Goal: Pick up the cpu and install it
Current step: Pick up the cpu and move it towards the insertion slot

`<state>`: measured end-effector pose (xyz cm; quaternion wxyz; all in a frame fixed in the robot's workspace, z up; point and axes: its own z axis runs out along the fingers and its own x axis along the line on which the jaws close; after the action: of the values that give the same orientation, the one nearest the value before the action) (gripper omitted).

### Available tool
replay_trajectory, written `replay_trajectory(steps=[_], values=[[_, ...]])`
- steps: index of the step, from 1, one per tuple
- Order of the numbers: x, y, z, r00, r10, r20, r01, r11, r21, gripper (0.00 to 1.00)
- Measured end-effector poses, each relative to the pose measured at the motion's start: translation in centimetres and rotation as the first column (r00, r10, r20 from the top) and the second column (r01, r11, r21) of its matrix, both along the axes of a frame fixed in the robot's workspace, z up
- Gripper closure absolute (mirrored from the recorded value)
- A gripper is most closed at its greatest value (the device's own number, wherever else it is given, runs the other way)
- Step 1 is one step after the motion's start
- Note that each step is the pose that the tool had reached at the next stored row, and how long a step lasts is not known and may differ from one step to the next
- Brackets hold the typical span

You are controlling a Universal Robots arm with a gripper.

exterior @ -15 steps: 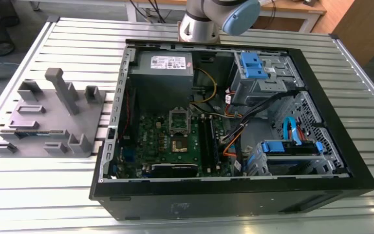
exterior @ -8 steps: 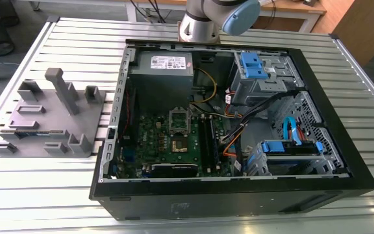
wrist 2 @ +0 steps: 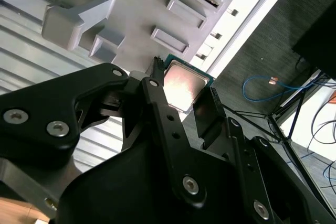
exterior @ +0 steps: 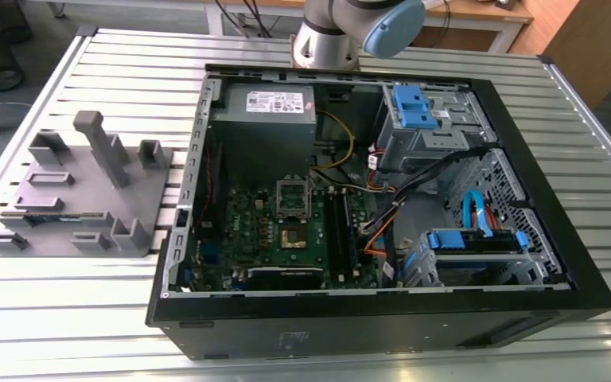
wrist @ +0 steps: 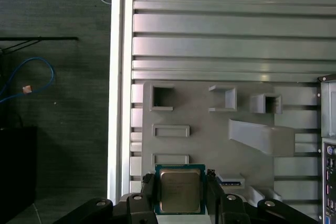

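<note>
A white printed label (exterior: 271, 102) sits on the power supply in the upper middle of the exterior view. In the first wrist view, faint print crosses the silvery top of the cpu (wrist: 180, 191).

In both wrist views the gripper (wrist: 180, 178) has its two black fingers (wrist: 148, 188) pressed against opposite edges of the cpu (wrist 2: 184, 83). The chip is clamped flat between them, above the near rim of the grey plastic holder (wrist: 210, 140).

The exterior view shows the arm (exterior: 332, 36) at the upper middle of the frame. The open black computer case (exterior: 391, 322) lies on its side, with the green board (exterior: 268, 235) and its dark socket (exterior: 295, 227) facing up. The holder (exterior: 72, 199) is on the exterior view's left, just beside the case, and carries a green-and-blue memory stick (exterior: 53, 216).

The first wrist view adds the edge of the slatted aluminium table (wrist: 226, 35), with dark floor and a blue cable (wrist: 37, 69) past it. Bare slats lie beyond the holder's far side. One wall of the case (wrist: 328, 129) is close to the holder.
</note>
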<state>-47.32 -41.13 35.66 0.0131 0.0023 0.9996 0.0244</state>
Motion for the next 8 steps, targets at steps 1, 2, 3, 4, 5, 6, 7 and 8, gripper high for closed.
replay_trajectory(steps=[1, 2, 3, 4, 5, 6, 7, 8], values=[[0.0, 0.00, 0.13, 1.0000, 0.000, -0.0001, 0.000, 1.0000, -0.0001, 0.53], [0.0, 0.00, 0.26, 1.0000, 0.000, -0.0001, 0.000, 1.0000, -0.0001, 0.53], [0.0, 0.00, 0.39, 1.0000, 0.000, 0.0001, 0.000, 1.0000, 0.0000, 0.53], [0.0, 0.00, 0.56, 1.0000, 0.000, 0.0000, 0.000, 1.0000, 0.0000, 0.53], [0.0, 0.00, 0.70, 1.0000, 0.000, 0.0001, 0.000, 1.0000, 0.0000, 0.53], [0.0, 0.00, 0.85, 1.0000, 0.000, 0.0000, 0.000, 1.0000, 0.0000, 0.53], [0.0, 0.00, 1.00, 1.0000, 0.000, 0.0000, 0.000, 1.0000, 0.0000, 0.53], [0.0, 0.00, 1.13, 1.0000, 0.000, 0.0000, 0.000, 1.0000, 0.0000, 0.53]])
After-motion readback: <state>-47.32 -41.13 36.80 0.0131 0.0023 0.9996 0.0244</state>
